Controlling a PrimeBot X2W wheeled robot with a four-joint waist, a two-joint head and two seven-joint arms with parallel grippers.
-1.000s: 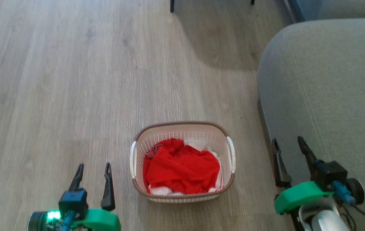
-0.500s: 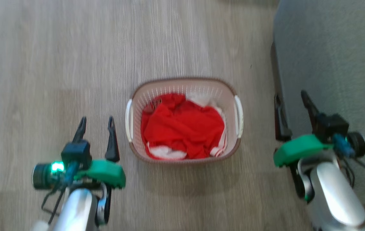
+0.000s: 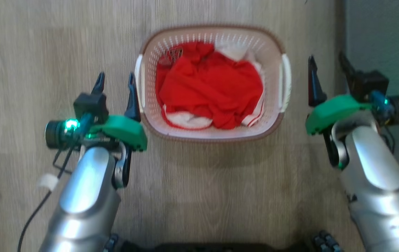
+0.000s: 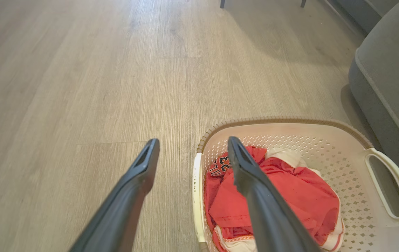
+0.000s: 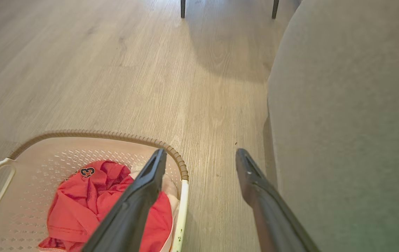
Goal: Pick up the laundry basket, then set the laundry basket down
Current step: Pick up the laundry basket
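The view from the head had swung downward over the last second, so much of the shift was the camera's own. Measured against the laundry basket (image 3: 217, 132), though, both arms had truly closed in. The left claw (image 3: 115, 78), earlier off the basket's near left corner, stood alongside its left handle (image 3: 138, 84), the inner finger just beside or touching it. The right claw (image 3: 326, 59), earlier well to the basket's right against the sofa (image 3: 385, 35), sat near the right handle (image 3: 285, 84) with a strip of floor (image 3: 299, 42) between. Both claws were spread wide and held nothing.

The basket rested on the floor, left of the sofa, with a red garment (image 3: 210, 87) and some white cloth heaped inside. In each wrist view the handle on that side lay in line between the two fingers, one finger over the basket's inside and one outside it.

That looked like the approach nearly finished. What remained was probably a short descent onto both handles, then closing; the lift had not begun.
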